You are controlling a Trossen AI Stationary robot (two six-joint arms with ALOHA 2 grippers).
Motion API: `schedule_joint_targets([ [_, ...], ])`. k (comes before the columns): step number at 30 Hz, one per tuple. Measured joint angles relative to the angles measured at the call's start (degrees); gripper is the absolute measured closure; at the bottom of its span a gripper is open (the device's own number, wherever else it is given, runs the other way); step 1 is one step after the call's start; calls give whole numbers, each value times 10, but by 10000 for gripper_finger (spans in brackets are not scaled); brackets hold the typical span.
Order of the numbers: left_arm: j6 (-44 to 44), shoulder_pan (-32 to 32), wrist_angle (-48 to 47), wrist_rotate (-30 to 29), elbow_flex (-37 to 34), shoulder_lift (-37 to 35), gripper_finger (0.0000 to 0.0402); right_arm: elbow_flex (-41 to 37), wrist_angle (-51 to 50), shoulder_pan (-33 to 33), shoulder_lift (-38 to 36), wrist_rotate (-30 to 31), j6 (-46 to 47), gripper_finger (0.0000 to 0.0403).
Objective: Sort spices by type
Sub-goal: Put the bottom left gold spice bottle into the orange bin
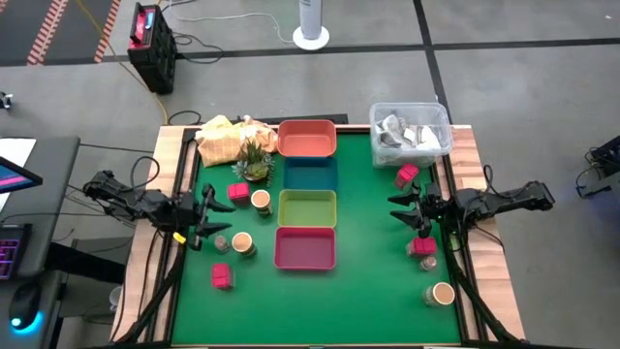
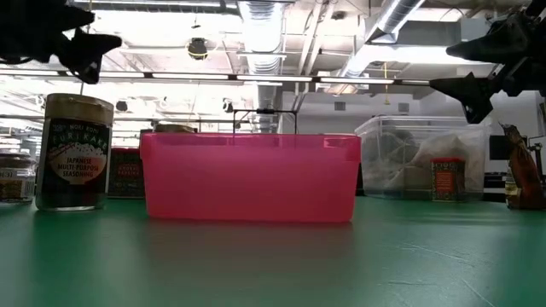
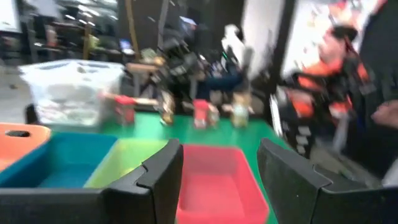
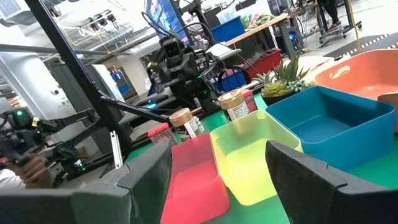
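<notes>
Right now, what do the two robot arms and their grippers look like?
Both arms are dark, nearly black, jointed and slim, with thin cables running along them. The left gripper and right gripper each end in two broad, flat-faced, angular black fingers, matte and unmarked in the wrist views. A small yellow spot shows near the left arm's wrist in the high view.

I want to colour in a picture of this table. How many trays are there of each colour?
orange tray: 1
blue tray: 1
green tray: 1
pink tray: 1
Total: 4 trays
</notes>
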Motion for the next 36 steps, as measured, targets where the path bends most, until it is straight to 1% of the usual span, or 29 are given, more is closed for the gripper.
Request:
schedule_joint_targets([
  [4,25,0,34,-13,0,0,207,0,1,0,0,0,0,117],
  [8,39,0,59,-39,0,0,207,0,10,-1,0,1,0,117],
  [14,49,0,91,-40,0,0,207,-2,20,-1,0,3,-13,117],
  [19,48,0,97,-62,0,0,207,-2,36,-1,0,3,-15,117],
  [23,40,0,96,-90,1,0,207,-2,44,-6,0,3,-39,117],
  [25,39,0,93,-102,3,0,207,-2,44,-14,0,19,-43,117],
  [27,38,0,81,-107,12,5,207,-2,42,-22,0,37,-20,117],
  [30,37,0,54,-113,37,27,207,-1,37,-27,0,16,2,117],
  [33,30,0,9,-130,75,77,207,-1,40,-27,0,4,-32,117],
  [36,29,0,-30,-136,121,141,207,-1,40,-32,2,10,-63,117],
])
